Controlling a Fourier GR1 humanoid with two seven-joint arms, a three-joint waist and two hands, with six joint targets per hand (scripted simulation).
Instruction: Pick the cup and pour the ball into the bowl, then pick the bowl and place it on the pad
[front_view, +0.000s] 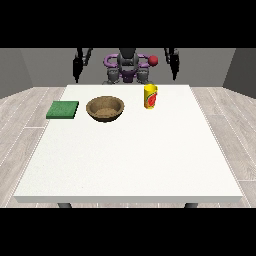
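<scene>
Yellow cup (150, 96) upright right of wooden bowl (105, 108); both hands raised at frame top, finger state unreadable. Careless reach risks toppling cup.

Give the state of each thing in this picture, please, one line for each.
yellow cup: upright on the table, not held.
wooden bowl: upright, nothing visible inside, between pad and cup.
green pad: flat on the table, nothing on it.
robot hand at the view's left: raised behind the table, touching nothing.
robot hand at the view's right: raised, touching nothing.
</scene>
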